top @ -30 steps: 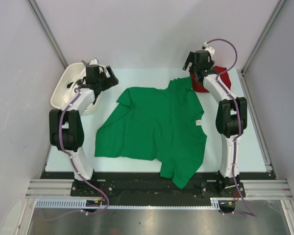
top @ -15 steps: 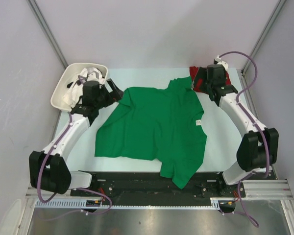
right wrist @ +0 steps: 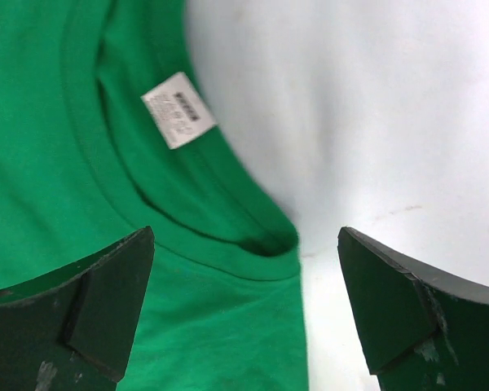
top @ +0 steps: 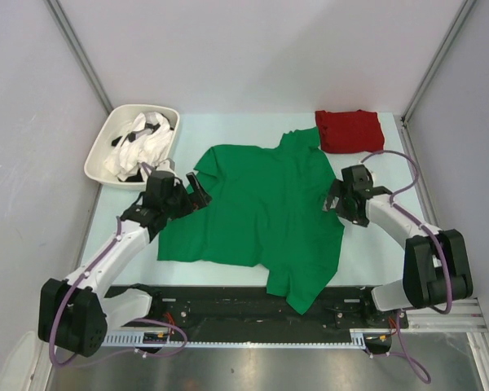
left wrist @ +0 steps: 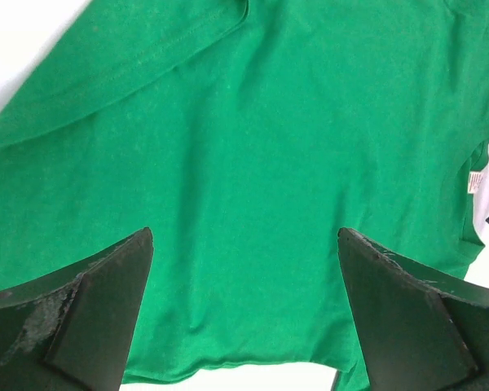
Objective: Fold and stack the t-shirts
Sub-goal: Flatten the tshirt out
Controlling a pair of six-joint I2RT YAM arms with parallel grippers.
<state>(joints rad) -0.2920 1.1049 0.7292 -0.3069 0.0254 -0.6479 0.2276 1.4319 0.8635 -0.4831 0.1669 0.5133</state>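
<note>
Left hand (top: 197, 189): fingers spread wide, gripping nothing; it hangs over the left edge of the green t-shirt, by the bottom hem.
Right hand (top: 333, 201): fingers spread wide too, with nothing between them; it sits at the neck side of the green t-shirt.
Green t-shirt (top: 265, 210): spread out on the desk (top: 375, 252) between the two hands, unfolded and somewhat wrinkled, one sleeve hanging toward the near edge of the desk.
Neck label (right wrist: 178, 109): small and white, inside the collar, just ahead of the right hand and slightly toward its left finger.
Left wrist view: green cloth (left wrist: 253, 179) fills the space ahead of and between the fingers, with its near edge low down between the fingers.
Dark red t-shirt (top: 349, 130): folded square, lying beyond the right hand at the far corner of the desk, just beside the green sleeve.
White tub (top: 106, 147): beyond the left hand at the far left, holding crumpled white cloth (top: 143, 142).
</note>
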